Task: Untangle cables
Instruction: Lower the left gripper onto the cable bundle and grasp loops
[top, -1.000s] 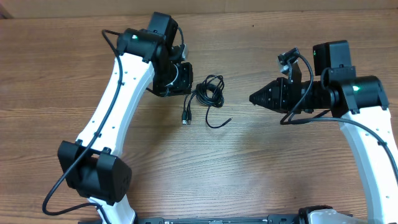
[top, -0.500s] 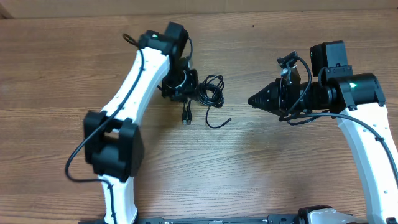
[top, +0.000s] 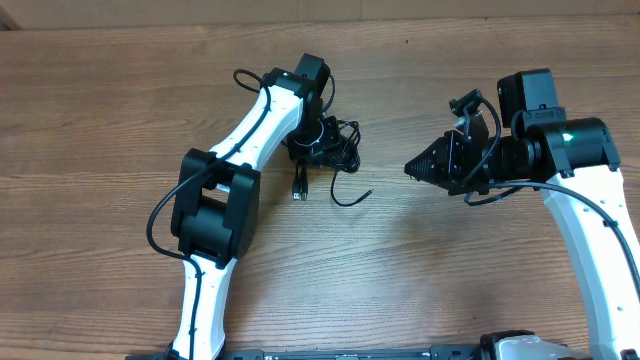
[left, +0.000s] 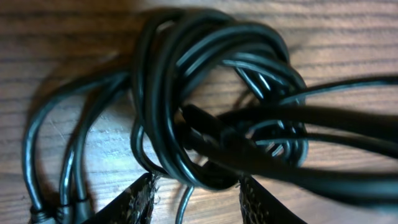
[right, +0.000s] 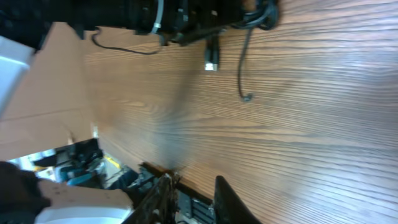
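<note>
Overhead, the cables (top: 342, 150) sat bunched on the tabletop (top: 120, 120), a bit toward 12 o'clock from the middle. Plug ends trailed out at 7 o'clock and a thin loose tail curled off toward 5 o'clock. The left end effector (top: 312, 142) was parked right over the bunch's 9 o'clock edge, so from up there its jaws were hidden.

The left wrist view sorted that out: its fingertips (left: 144, 198) stood partway apart, with the knotted loops just ahead of them and one strand dipping into the gap. Nothing was clamped.

The right end effector (top: 410, 165) hung at 3 o'clock of the cables, well apart, nose pointing at them. Its own camera showed a narrow gap with nothing in it, just bare wood underneath.
</note>
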